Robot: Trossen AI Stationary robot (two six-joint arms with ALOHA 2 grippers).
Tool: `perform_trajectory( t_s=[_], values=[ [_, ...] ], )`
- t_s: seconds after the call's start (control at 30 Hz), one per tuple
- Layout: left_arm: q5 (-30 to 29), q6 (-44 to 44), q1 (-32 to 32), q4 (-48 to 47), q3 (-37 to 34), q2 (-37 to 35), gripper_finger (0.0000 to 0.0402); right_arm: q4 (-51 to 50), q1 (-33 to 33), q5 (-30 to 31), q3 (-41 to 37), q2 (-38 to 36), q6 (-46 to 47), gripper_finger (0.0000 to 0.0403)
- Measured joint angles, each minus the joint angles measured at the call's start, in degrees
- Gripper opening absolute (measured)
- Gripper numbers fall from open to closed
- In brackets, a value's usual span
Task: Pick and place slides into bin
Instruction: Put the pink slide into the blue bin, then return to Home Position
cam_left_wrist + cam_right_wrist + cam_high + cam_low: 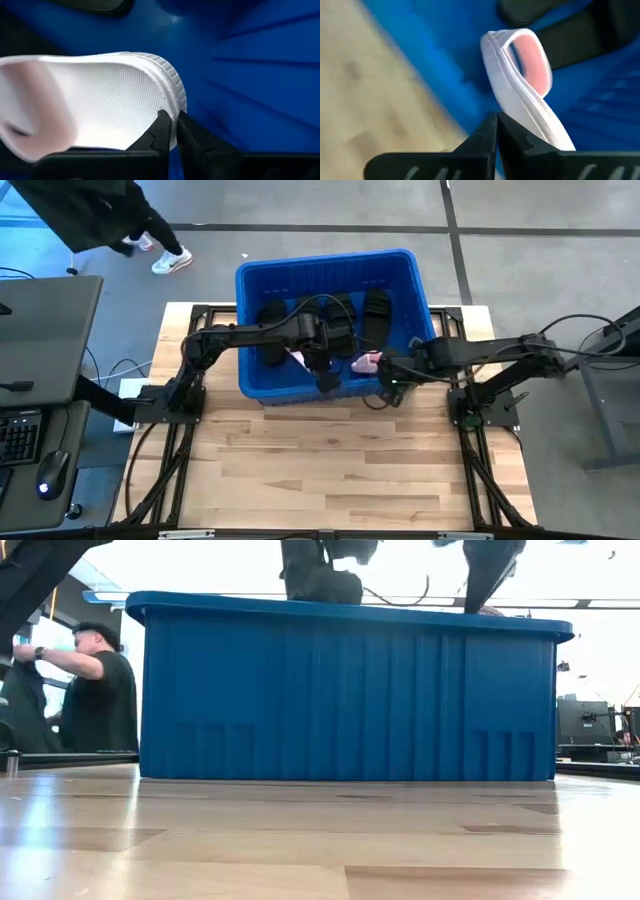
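Observation:
The blue bin stands at the table's far middle, with black slides lying inside along its far wall. My left gripper reaches down into the bin and is shut on a light pink slide, whose footbed faces up. My right gripper is over the bin's near right corner. A second pink slide is on its side, its edge by those fingertips. In the low view the bin's wall hides both slides. My left gripper pinches the raised rim at the rounded end of the pink slide's sole between its two fingers, coming from above and pointing steeply down. The slide lies about level over the bin's floor; whether it rests there I cannot tell. My right gripper may touch the second slide; I cannot tell.
A person stands beyond the table's far left corner. A desk with a keyboard and a mouse sits left of the table. The bare wooden tabletop stretches from the bin to the near edge.

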Motion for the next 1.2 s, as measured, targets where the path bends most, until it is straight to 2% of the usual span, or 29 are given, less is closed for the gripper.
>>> perform_trajectory(
  t_s=[0.13, 0.3, 0.5, 0.57, 0.63, 0.7, 0.8, 0.93, 1.07, 1.2],
  values=[
    [-0.35, 3.17, 0.30, 3.12, -1.45, 0.20, 0.0040, -0.33, -1.88, 8.45, -0.02, 2.96, -0.65, 0.0004],
    [-0.18, 8.88, 0.24, 9.89, -0.97, 0.13, 0.0088, -3.10, -7.26, 8.99, -0.02, 4.99, -1.46, 0.0002],
    [-0.60, 13.99, 0.20, 12.88, 3.80, 0.04, 0.0132, -3.18, -11.58, 19.11, -0.02, 4.25, -6.05, 0.0000],
    [-0.60, 15.53, 0.20, 13.38, 6.60, 0.03, 0.0141, -1.98, -12.58, 16.08, 0.02, 2.78, -6.96, 0.0000],
    [-0.45, 17.10, 0.20, 14.62, 9.13, -0.10, 0.0146, -1.33, -12.73, 10.41, 0.49, 1.13, -4.90, 0.0000],
    [0.74, 19.05, 0.03, 16.37, 11.16, -0.11, 0.0148, -0.71, -11.34, 5.42, 1.06, -0.99, -2.97, 0.0000],
    [1.61, 21.60, -0.50, 21.15, 12.15, -0.11, 0.0149, -0.57, -8.50, 1.96, 1.29, -4.35, -0.44, 0.0000],
    [3.40, 22.23, -1.07, 27.31, 12.13, -0.09, 0.0149, -1.28, -5.12, 2.05, 1.31, -7.45, 3.74, 0.0000],
    [6.31, 23.38, -1.75, 30.71, 12.14, -0.07, 0.0150, 2.15, -1.22, 5.35, 1.31, -9.52, 3.47, 0.0000],
    [10.64, 23.47, -2.12, 27.80, 16.41, -0.95, 0.0150, 8.14, 3.08, 8.54, 2.41, -12.79, 3.44, 0.0000]
  ],
)
